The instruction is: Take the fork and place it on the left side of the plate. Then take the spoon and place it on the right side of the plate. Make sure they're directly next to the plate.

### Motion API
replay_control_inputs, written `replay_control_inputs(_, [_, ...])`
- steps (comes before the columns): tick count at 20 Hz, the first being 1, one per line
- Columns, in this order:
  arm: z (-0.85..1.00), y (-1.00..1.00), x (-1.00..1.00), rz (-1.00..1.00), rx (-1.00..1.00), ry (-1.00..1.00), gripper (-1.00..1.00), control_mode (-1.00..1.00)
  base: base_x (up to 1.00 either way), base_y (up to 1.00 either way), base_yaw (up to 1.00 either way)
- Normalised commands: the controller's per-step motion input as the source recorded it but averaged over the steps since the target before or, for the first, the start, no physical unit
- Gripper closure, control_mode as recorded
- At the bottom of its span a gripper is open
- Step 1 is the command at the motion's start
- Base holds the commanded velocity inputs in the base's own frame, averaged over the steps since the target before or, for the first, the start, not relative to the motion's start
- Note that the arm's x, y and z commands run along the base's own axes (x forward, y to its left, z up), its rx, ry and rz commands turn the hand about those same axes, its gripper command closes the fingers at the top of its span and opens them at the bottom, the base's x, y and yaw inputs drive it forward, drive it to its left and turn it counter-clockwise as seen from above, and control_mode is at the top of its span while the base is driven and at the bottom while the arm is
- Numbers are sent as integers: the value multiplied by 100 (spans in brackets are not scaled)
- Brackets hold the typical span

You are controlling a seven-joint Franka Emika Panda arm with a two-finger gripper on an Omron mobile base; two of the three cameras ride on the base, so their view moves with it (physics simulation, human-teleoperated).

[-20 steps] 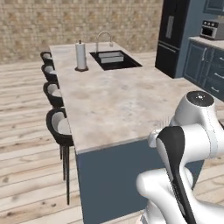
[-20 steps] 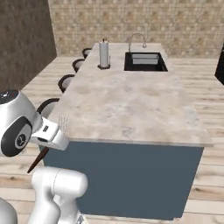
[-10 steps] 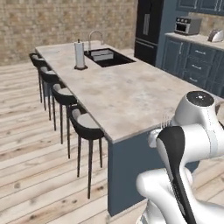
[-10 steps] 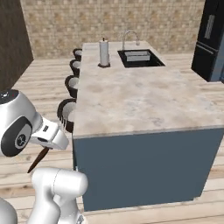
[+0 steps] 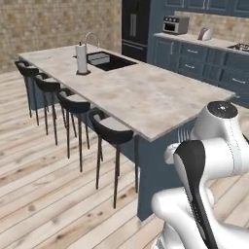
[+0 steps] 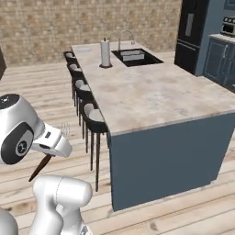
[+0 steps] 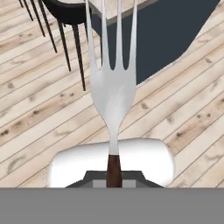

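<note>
My gripper (image 7: pixel 113 177) is shut on the dark reddish-brown handle of the fork (image 7: pixel 113 87). Its pale silver tines point away from the hand, over the wooden floor and toward a corner of the island. In the right base view the fork (image 6: pixel 40 166) hangs at the arm's hand on the left, low beside the island. Its handle slants down and its tines (image 6: pixel 65 129) rise above the hand. The plate and the spoon are out of view.
A long stone-topped kitchen island (image 5: pixel 146 97) (image 6: pixel 160 92) stands ahead, with a sink (image 5: pixel 109 61) and a paper towel roll (image 6: pixel 105 53) at its far end. Black bar stools (image 5: pixel 114 133) (image 6: pixel 94 117) line its left side. Dark blue cabinets (image 5: pixel 204 63) run along the back right.
The whole scene has shifted as the base drove: the island now lies further away and more slantwise, with more floor and stools showing. The fork stays held in the gripper.
</note>
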Motion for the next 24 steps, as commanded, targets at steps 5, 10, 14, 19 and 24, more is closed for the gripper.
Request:
replay_control_inputs(5, [0, 0, 0, 0, 0, 0, 100, 100, -39, 87, -40])
replay_control_inputs(10, [0, 0, 0, 0, 0, 0, 100, 100, -27, 79, -43])
replay_control_inputs(14, [0, 0, 0, 0, 0, 0, 100, 100, -9, 89, -39])
replay_control_inputs(19, [0, 0, 0, 0, 0, 0, 100, 100, 4, 100, -29])
replay_control_inputs(24, [0, 0, 0, 0, 0, 0, 100, 100, 20, 100, -26])
